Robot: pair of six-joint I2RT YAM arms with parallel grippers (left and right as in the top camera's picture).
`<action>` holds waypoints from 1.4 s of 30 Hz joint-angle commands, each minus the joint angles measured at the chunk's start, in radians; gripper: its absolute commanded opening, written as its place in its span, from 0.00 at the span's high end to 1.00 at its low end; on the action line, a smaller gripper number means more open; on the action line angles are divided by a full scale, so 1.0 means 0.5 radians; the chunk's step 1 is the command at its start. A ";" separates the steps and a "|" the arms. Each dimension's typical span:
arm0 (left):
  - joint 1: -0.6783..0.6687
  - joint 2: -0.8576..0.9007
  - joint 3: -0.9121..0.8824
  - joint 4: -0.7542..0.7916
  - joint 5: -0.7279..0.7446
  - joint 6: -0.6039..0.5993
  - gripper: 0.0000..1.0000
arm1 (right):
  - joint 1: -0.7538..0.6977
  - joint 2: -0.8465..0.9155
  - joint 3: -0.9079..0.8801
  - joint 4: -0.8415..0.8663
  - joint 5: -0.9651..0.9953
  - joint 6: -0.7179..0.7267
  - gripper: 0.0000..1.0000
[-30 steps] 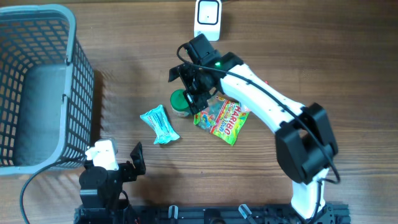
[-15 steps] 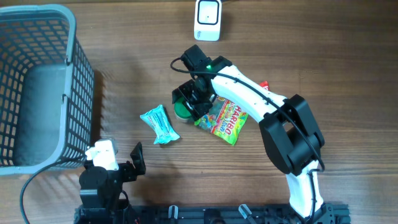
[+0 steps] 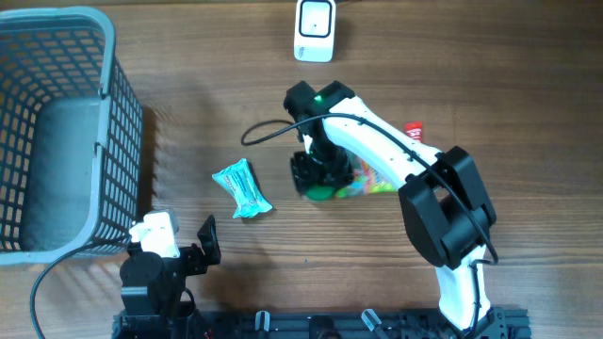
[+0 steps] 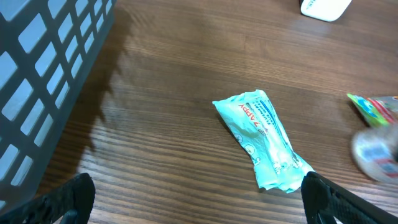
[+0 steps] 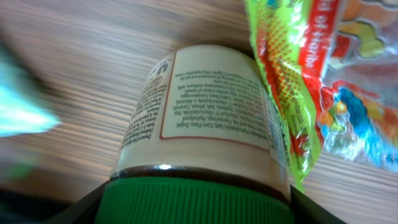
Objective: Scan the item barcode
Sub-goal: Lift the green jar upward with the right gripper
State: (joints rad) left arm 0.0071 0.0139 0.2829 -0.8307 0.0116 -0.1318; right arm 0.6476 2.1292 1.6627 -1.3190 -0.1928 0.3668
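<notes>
Jar (image 5: 205, 106) is sitting over mid-table (image 3: 490, 75), against candy bag (image 3: 372, 179), well apart from scanner (image 3: 314, 28). R gripper (image 3: 318, 177) is clamping its green lid (image 5: 199, 199); L gripper (image 4: 199, 202) is idling wide open. Grab's looking done, scan pending imo.

My right arm (image 3: 377, 141) is white with black joints, a green light (image 3: 330, 97) and a looping black cable (image 3: 259, 132). My left arm (image 3: 146, 273) is black, capped white.
</notes>
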 commanded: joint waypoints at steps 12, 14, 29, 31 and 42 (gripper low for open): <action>-0.011 -0.011 -0.020 0.005 -0.025 0.046 0.00 | 0.038 -0.017 0.850 -0.589 0.640 0.110 0.01; -0.011 -0.011 -0.020 0.005 -0.025 0.046 0.00 | 0.030 -0.063 0.980 -0.575 0.391 0.442 0.00; -0.011 -0.011 -0.020 0.005 -0.026 0.046 0.00 | -0.008 -0.126 0.819 -0.580 0.186 2.889 0.00; -0.011 -0.011 -0.020 0.005 -0.026 0.046 0.00 | -0.011 -0.126 0.725 -0.579 0.189 2.959 0.00; -0.011 -0.011 -0.020 0.005 -0.026 0.046 0.00 | -0.026 -0.118 0.492 -0.578 0.326 2.936 0.00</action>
State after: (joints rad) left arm 0.0074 0.0139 0.2829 -0.8307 0.0116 -0.1318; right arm 0.6445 2.0773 1.9190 -1.6073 -0.0776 1.8103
